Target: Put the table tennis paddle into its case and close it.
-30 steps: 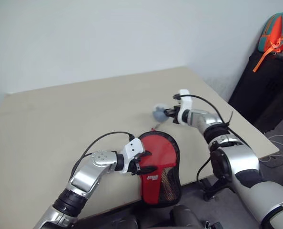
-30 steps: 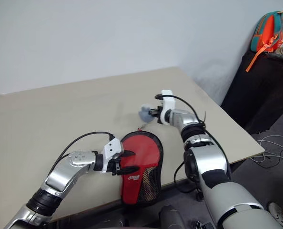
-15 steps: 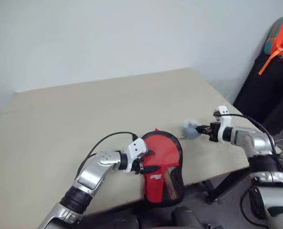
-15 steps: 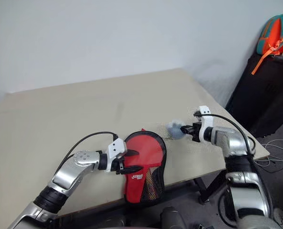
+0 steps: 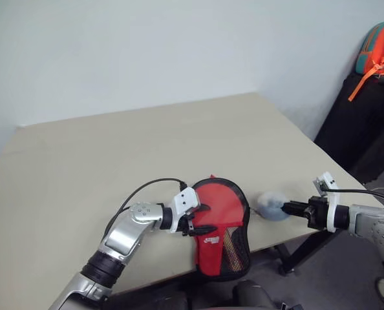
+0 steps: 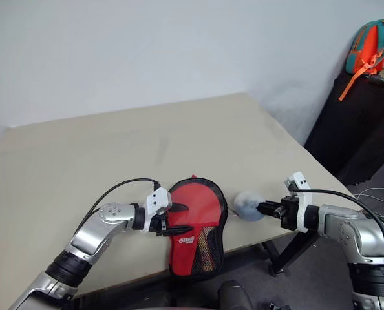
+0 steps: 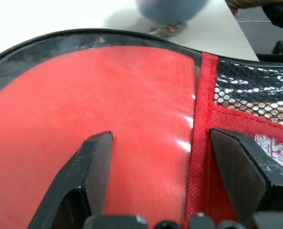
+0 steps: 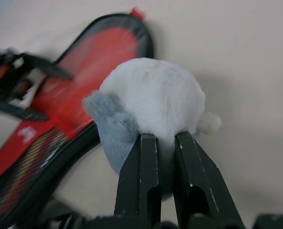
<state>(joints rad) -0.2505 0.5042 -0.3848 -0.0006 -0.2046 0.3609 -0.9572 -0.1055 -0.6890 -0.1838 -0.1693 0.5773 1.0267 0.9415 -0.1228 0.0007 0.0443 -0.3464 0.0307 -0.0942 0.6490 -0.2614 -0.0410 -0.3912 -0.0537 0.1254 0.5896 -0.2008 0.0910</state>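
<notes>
The right fingers (image 8: 148,167) were pinched shut on the fluffy grey-white ball (image 8: 151,102), held just beside the case (image 6: 195,223), while the left gripper (image 7: 172,157) stood partly open, one finger on the red face and the other on the mesh panel (image 7: 256,88). The paddle (image 5: 229,242) lay inside the case at the near edge of the table (image 5: 147,142), its striped handle seen through the mesh. The step would be judged best done if the ball were set down well apart from the case, so that the case could then be closed unhindered.

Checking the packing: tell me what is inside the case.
Through the case's black mesh panel, a striped wooden handle of the table tennis paddle shows. The red face under the left gripper looks like its blade; fabric covers the rest.
</notes>
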